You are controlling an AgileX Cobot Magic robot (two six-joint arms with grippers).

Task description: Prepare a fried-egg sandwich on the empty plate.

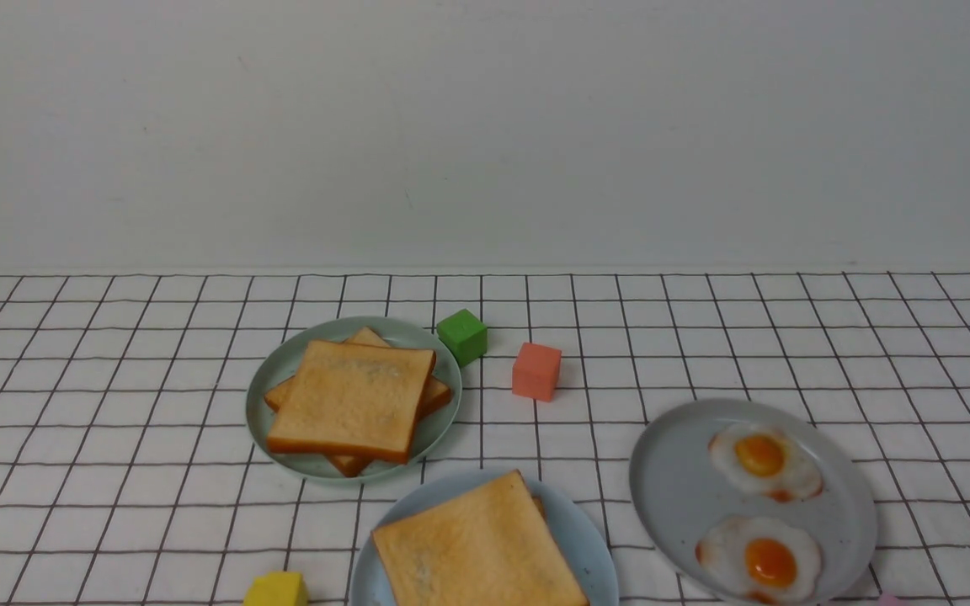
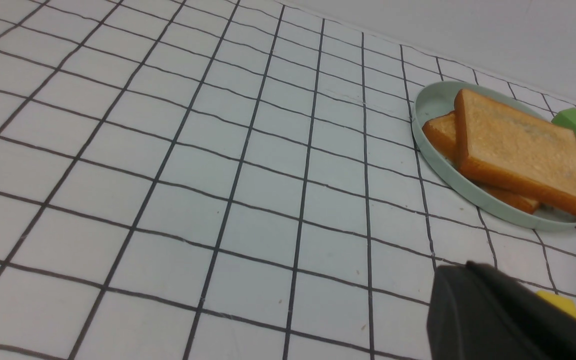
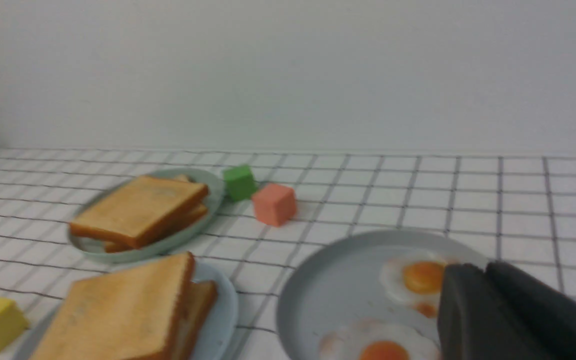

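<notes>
Near the front edge, the pale blue plate (image 1: 590, 539) carries two stacked toast slices (image 1: 477, 547); the right wrist view shows that stack (image 3: 133, 310) on the blue plate (image 3: 223, 310), and no egg shows between the slices. Neither gripper appears in the front view. My left gripper (image 2: 460, 267) is shut and holds nothing. It hovers over bare cloth, apart from the toast pile (image 2: 518, 150). My right gripper (image 3: 483, 267) is shut and holds nothing. It is just in front of the grey plate (image 3: 338, 285) and its two loose fried eggs (image 3: 418, 277).
A pale green plate (image 1: 270, 396) holds the toast pile (image 1: 350, 400). To the right, the grey plate (image 1: 670, 488) has two fried eggs (image 1: 763, 459). A green cube (image 1: 462, 335) and a pink cube (image 1: 535, 370) stand behind. A yellow cube (image 1: 276, 589) sits at the front edge.
</notes>
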